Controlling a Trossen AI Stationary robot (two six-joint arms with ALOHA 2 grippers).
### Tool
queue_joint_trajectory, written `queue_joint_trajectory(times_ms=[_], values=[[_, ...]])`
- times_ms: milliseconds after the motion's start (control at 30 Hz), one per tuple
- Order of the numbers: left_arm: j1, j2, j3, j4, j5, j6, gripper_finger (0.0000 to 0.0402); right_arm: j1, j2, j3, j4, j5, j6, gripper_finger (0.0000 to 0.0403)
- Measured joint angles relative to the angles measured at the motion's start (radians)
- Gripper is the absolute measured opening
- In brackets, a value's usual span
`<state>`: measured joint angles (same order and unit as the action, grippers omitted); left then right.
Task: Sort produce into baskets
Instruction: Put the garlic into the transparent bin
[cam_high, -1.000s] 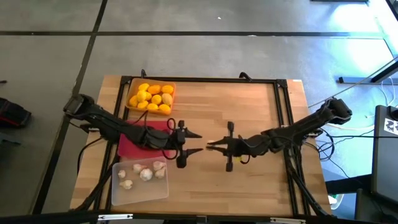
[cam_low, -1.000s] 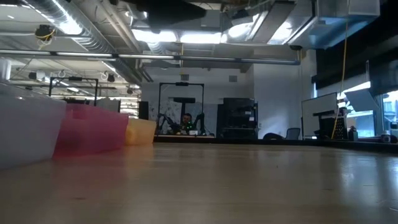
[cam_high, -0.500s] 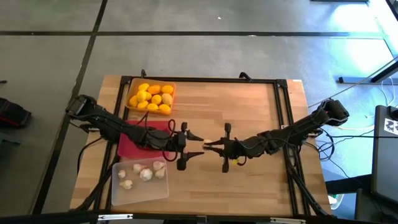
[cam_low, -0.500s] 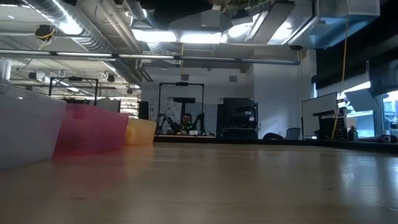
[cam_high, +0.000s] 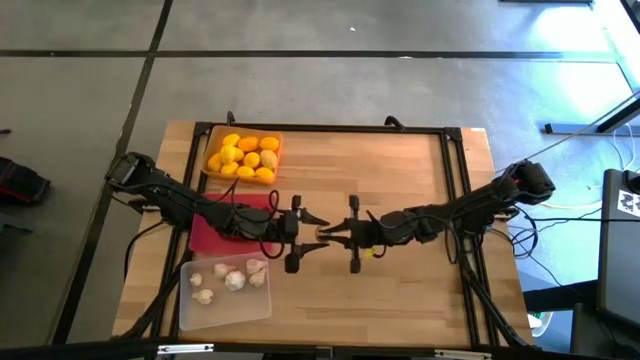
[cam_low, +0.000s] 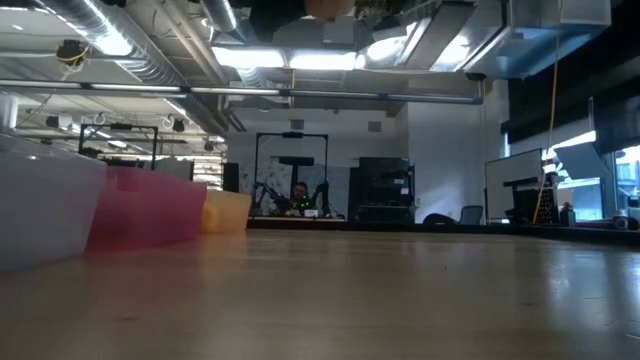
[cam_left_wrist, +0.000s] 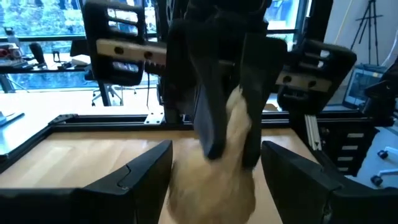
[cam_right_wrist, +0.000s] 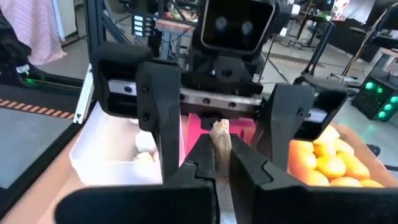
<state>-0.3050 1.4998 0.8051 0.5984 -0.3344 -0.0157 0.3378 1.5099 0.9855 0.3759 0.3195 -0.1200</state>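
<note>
My right gripper is shut on a pale beige garlic bulb held above the table's middle. My left gripper faces it, open. Its two fingers stand on either side of the bulb and of my right fingertips, and I cannot tell whether they touch. The bulb also shows in the left wrist view. An orange basket at the far left holds several lemons. A clear basket at the near left holds several garlic bulbs. A red-pink basket lies between them, mostly under my left arm. My right gripper pinches the garlic bulb's stem between its two fingers, at their free ends. The fingers lie level and come from the table's right. The bulb juts out past the fingertips toward my left gripper, lifted clear of the table.
A black frame runs along the table's far, left and right sides. Bare wood lies at the near middle and right. In the low view the three baskets line the left side.
My right gripper has gone toward the table's left edge with the bulb, bringing it between my left gripper's open fingers. My left gripper has hardly moved.
</note>
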Motion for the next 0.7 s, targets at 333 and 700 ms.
queue_joint_trajectory(times_ms=[333,700], values=[[-0.001,0.000,0.000,-0.005,0.001,0.022,0.0241,-0.006,0.011,0.000,0.017,0.000,-0.008,0.0015],[-0.005,0.000,0.000,-0.012,0.000,0.017,0.0241,-0.005,0.011,-0.002,0.041,0.000,-0.031,0.0015]])
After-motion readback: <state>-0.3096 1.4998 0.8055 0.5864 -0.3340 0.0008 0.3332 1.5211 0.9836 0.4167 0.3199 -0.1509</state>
